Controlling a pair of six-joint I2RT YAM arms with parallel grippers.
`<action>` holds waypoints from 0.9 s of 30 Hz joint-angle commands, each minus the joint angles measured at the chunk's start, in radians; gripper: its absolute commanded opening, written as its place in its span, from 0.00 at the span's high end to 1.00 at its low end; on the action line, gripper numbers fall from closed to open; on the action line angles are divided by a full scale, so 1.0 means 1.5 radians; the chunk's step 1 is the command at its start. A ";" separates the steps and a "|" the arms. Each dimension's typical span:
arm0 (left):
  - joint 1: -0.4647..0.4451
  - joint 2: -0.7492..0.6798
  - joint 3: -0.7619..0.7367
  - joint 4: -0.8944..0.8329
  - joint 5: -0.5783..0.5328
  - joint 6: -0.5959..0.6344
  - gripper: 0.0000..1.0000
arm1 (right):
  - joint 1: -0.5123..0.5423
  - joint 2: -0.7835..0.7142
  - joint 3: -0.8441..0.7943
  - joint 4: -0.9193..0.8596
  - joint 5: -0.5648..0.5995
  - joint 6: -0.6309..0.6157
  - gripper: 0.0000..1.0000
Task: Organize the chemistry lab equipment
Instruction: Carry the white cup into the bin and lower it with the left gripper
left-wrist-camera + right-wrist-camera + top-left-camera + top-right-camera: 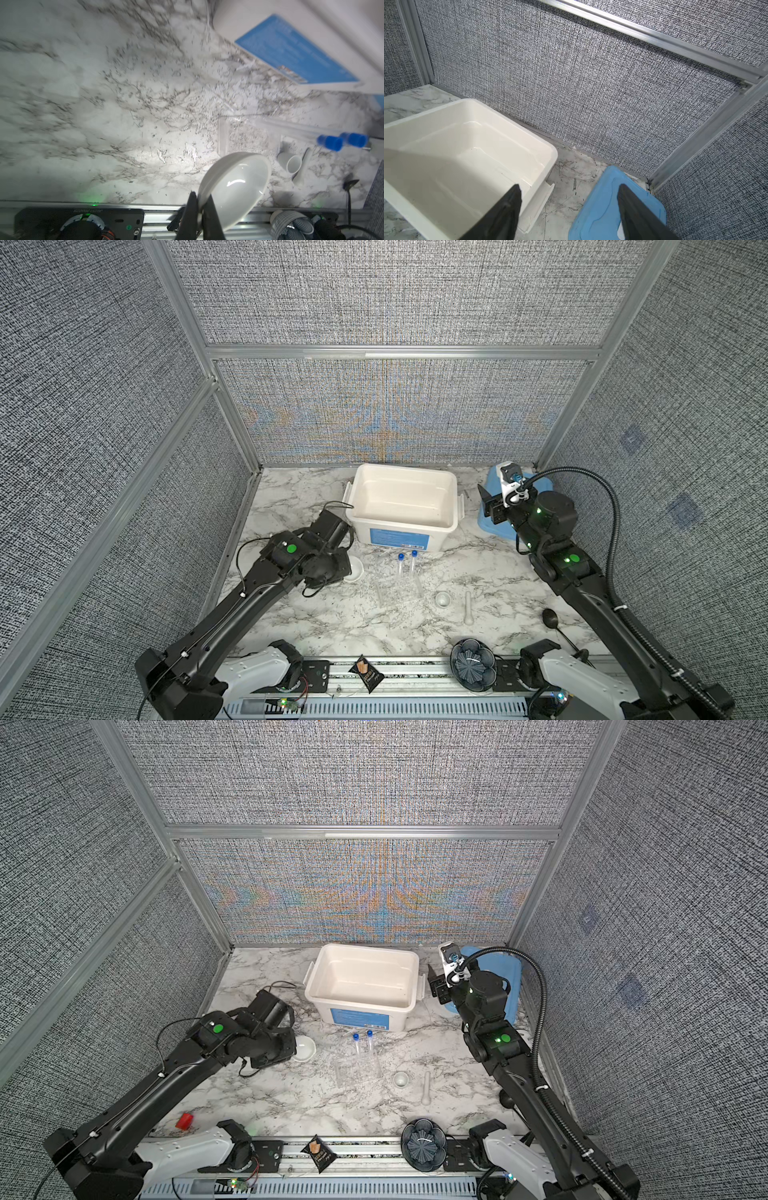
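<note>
A: What is held by the left gripper (pixel 201 199)?
B: The rim of 1 white dish (pixel 234 187) is pinched; the dish is seen tilted.
A: And the right gripper (pixel 569 188)?
B: It is spread wide, with nothing held, near the blue lid (pixel 602 207).
A: The rest?
B: 2 blue-capped tubes (pixel 401 570) are seen at the clear rack (pixel 390 591), before the white bin (pixel 365 506); the smaller dish (pixel 443 598) and pestle (pixel 468 608) are laid nearby.

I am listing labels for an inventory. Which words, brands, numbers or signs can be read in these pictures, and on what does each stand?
No text can be read with certainty.
Blue rectangular label on the front of the white plastic bin: print too small and blurred in every view.
Black snack packet: pale lettering, too small to read.
Black mounting plate in the left wrist view: one line of characters, upside down and blurred, unreadable.
</note>
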 commanded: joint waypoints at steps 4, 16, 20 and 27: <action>0.014 0.170 0.243 -0.054 -0.125 0.112 1.00 | 0.001 0.006 0.009 0.011 0.018 0.041 0.01; 0.102 0.499 0.515 0.038 0.010 0.202 1.00 | -0.002 0.008 0.049 -0.071 0.032 0.105 0.01; 0.112 0.594 0.567 0.038 0.029 0.190 1.00 | -0.005 0.020 0.087 -0.111 0.000 0.092 0.01; 0.116 0.703 0.622 0.063 0.031 0.205 1.00 | -0.006 0.056 0.099 -0.135 -0.046 0.144 0.01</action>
